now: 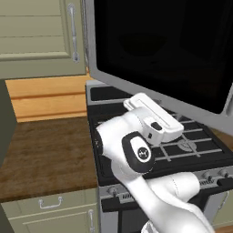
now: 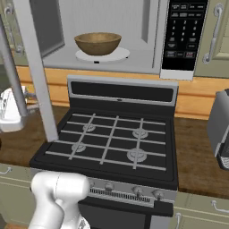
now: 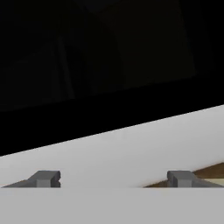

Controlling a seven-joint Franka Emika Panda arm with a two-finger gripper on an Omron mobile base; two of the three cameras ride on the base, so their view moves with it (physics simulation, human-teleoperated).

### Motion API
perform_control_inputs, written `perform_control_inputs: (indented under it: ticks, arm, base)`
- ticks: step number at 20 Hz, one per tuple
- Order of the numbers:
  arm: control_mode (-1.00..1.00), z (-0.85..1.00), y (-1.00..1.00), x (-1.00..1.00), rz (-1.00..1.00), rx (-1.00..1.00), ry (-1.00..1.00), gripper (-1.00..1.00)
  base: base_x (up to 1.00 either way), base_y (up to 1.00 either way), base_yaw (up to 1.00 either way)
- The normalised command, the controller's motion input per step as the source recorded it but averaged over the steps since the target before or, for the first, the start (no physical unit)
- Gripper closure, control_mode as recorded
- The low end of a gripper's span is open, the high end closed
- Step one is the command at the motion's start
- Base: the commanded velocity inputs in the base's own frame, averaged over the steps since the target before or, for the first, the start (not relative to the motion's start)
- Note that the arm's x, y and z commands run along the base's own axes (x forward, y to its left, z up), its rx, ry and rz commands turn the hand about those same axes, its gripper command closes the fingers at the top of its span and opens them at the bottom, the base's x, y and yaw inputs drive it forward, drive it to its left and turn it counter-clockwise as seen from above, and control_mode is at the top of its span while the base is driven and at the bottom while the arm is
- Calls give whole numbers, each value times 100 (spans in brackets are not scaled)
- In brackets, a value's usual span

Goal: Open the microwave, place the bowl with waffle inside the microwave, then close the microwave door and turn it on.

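bowl [image 2: 97, 43] sits in the microwave [image 2: 147, 58]; microwave door [image 1: 154, 50] open.

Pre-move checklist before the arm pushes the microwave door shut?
1. Bowl on the turntable inside the microwave: ok.
2. Waffle in the bowl: cannot tell, the rim hides the inside.
3. Door shut: not ok, it stands swung open over the stove.
4. Gripper open and holding nothing: ok, fingertips wide apart.
5. Gripper against the door: cannot tell; the hand view faces the black window and grey frame close up.
6. Button panel unobstructed: ok.
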Motion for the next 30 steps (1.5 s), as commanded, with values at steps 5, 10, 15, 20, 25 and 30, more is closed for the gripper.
perform_control_inputs:
  ticks: [5, 10, 15, 20, 25, 30]
  arm:
    - [-100, 3, -59, 42, 30, 13, 0, -100]
    - [-100, 17, -42, 43, 23, 12, 0, -100]
    - [-100, 19, -35, 41, 23, 9, 0, -100]
    - [-100, 17, -27, 49, 23, 6, 0, -100]
    - [-100, 10, -28, 49, 23, 4, 0, -100]
    - [-100, 10, -21, 49, 21, 3, 0, -100]
  base:
    - [0, 0, 0]
    - [0, 0, 0]
    - [0, 0, 0]
    - [0, 0, 0]
    - [0, 0, 0]
    - [0, 0, 0]
